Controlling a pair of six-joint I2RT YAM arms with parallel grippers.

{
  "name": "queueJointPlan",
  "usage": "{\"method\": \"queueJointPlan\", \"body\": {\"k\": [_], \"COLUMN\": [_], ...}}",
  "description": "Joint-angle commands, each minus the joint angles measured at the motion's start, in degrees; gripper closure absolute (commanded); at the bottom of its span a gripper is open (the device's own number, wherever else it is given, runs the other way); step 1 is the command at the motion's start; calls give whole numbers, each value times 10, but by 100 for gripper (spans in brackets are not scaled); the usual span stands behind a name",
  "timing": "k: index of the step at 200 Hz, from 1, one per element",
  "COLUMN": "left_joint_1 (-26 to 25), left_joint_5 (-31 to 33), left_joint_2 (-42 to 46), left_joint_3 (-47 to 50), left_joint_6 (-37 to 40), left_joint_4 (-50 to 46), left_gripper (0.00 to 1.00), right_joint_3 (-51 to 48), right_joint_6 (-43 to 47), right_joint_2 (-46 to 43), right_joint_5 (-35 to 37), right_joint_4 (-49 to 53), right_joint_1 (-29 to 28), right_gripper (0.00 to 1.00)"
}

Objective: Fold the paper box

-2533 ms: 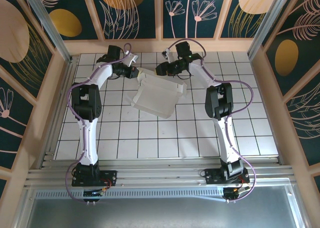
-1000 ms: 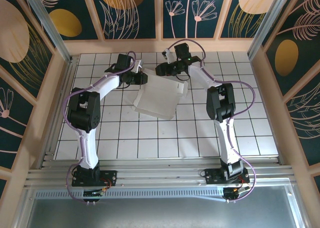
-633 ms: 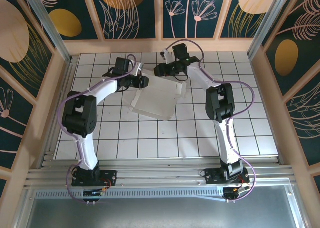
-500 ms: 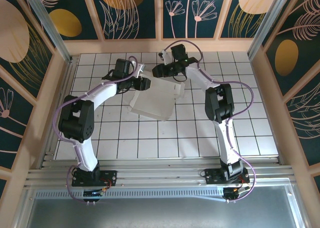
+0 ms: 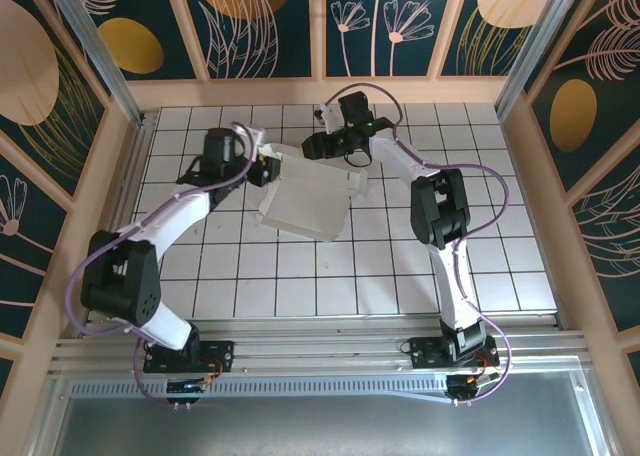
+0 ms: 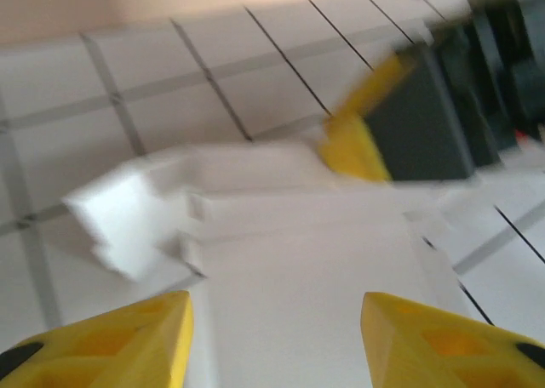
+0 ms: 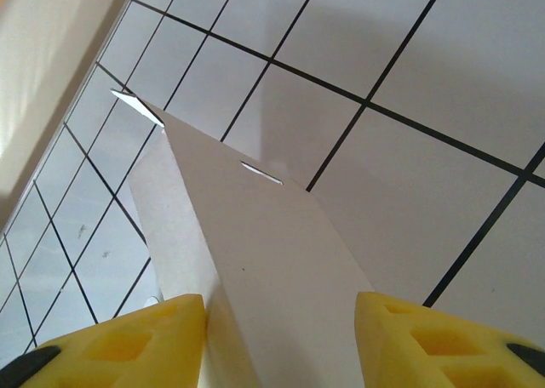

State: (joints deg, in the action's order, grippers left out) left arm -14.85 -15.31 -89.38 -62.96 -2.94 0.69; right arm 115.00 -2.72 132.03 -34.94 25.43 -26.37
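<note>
The left tool (image 6: 274,313) is open before the blurred box (image 6: 298,260). Its flap (image 7: 255,235) lies between the jaws of the right tool (image 7: 281,307); grip or not, I cannot tell.

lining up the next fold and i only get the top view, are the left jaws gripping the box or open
observer: open. in the left wrist view the left jaws stand wide apart, and a panel of the paper box lies between them, not pinched as far as i can see.
operator: and the right jaws
observer: the right wrist view has them apart too, with a flap running out between them. whether they press on it i cannot tell.
operator: anything on that flap
observer: a short slit cut in it, toward its far end.
</note>
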Motion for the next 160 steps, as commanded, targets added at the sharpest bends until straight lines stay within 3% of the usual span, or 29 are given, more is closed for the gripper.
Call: {"method": "queueJointPlan", "body": {"k": [1, 28, 83, 136, 160], "left_joint_1": [78, 123, 129, 117, 94], "left_joint_5": [71, 85, 22, -170, -175], "left_joint_2": [-19, -129, -298, -321, -329], "left_joint_3": [-50, -138, -298, -287, -284], "left_joint_6": [32, 81, 190, 346, 386], "left_joint_4": [4, -35, -74, -78, -71], "left_gripper": [46, 50, 49, 44, 44], "right_joint_3": [-3, 12, 17, 19, 27], "right_joint_6": [19, 18, 27, 28, 28], "right_joint_2": [5, 15, 26, 26, 27], "right_joint_5": [36, 30, 22, 19, 18], "right_joint_4": [48, 51, 62, 61, 65], "right_joint_1": [-3, -3, 1, 2, 2], "right_gripper": [50, 50, 50, 50, 50]}}
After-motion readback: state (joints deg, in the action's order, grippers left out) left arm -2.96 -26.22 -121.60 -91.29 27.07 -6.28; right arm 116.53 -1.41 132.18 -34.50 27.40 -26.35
